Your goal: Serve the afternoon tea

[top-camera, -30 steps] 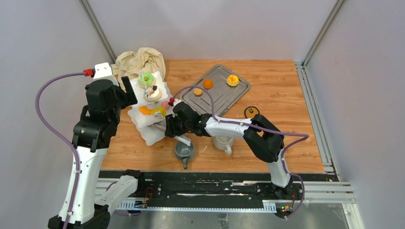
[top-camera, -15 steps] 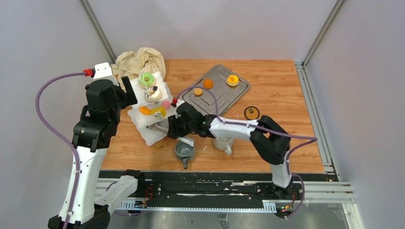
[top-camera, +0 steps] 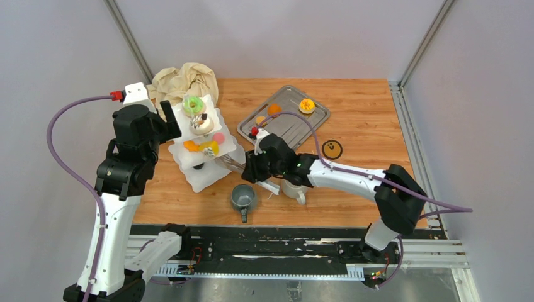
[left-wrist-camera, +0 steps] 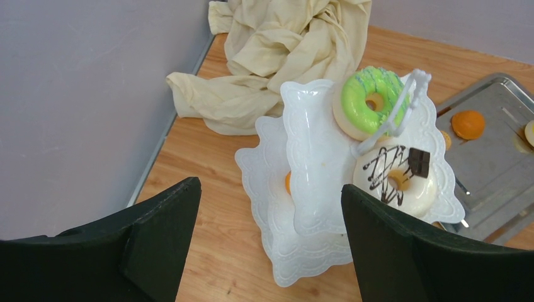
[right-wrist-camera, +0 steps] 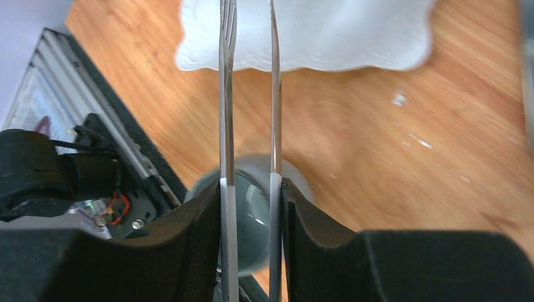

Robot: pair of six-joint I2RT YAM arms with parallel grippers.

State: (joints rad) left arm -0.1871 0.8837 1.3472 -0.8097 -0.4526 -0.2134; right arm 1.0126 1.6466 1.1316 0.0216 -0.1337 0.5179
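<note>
The white three-tier stand point(top-camera: 203, 178) holds a green ring doughnut point(top-camera: 193, 104), a white chocolate-striped doughnut point(top-camera: 201, 123), a pink pastry point(top-camera: 218, 138) and orange and yellow pastries point(top-camera: 200, 147). My left gripper point(top-camera: 171, 117) is open beside the stand's left edge; in the left wrist view the gripper point(left-wrist-camera: 267, 207) frames the stand point(left-wrist-camera: 315, 145) and the green doughnut point(left-wrist-camera: 368, 100). My right gripper point(top-camera: 250, 170) is shut on metal tongs point(top-camera: 230, 163), whose tips point at the stand's lower tier. The tongs point(right-wrist-camera: 225, 94) show above the grey mug point(right-wrist-camera: 252, 214). The grey mug point(top-camera: 243, 197) and white mug point(top-camera: 295, 189) stand in front.
A steel tray point(top-camera: 296, 126) at the back holds two orange pastries point(top-camera: 274, 109) and a yellow one point(top-camera: 306, 105). A beige cloth point(top-camera: 186, 78) lies behind the stand. A yellow smiley-face disc point(top-camera: 331, 149) lies right of the tray.
My right gripper has drawn back to the right with the tongs, away from the stand's lower tiers. The left arm has not moved.
</note>
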